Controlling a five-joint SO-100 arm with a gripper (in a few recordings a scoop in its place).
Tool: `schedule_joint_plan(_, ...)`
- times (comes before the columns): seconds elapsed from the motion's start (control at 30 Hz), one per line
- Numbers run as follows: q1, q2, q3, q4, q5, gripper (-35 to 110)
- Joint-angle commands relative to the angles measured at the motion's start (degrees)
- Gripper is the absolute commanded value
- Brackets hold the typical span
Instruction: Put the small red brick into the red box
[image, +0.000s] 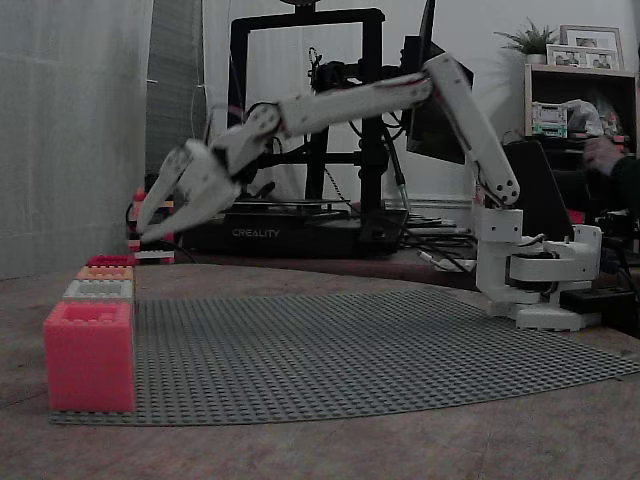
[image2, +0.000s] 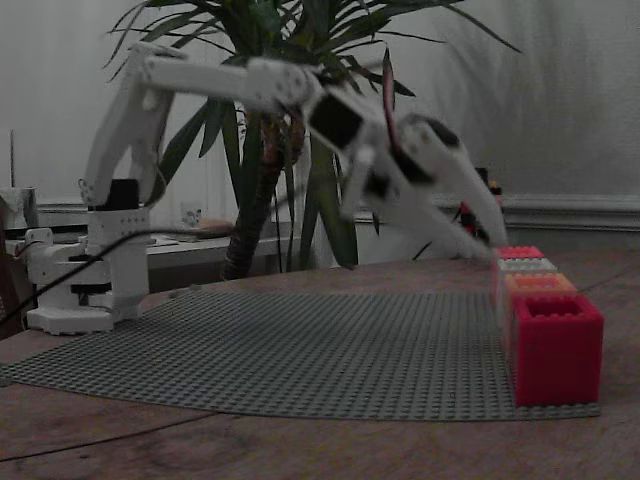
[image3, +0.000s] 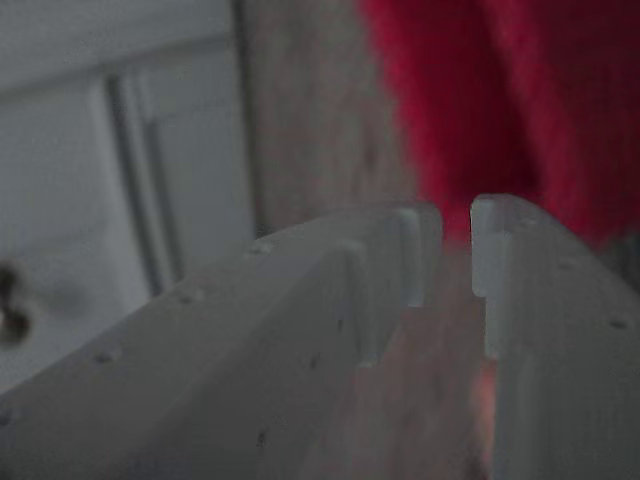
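Found dim room, with wooden table carrying grey studded baseplate. Noted white arm stretched out toward row of boxes at baseplate edge. Placed red box nearest the camera in one fixed view and farthest in the other. Recorded pincer raised near that row, tips parted by a narrow gap in wrist view. Could not confirm grip. Saw reddish smear between the fingers, possibly the small red brick. Judged brick light, rigid and smooth, liable to slip; best pinched on opposite flat sides. Could not resolve blurred red mass beyond tips.
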Motion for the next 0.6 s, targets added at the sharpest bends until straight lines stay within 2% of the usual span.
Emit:
schedule_joint_plan(0.0,-2.6,22.3,12.0,3.6,-1.7,0)
schedule_joint_plan(0.37,-8.8,65.2,62.4,22.2,-2.6,0)
schedule_joint_plan(0.57,-12.4,90.3,80.9,34.5,-1.2,0)
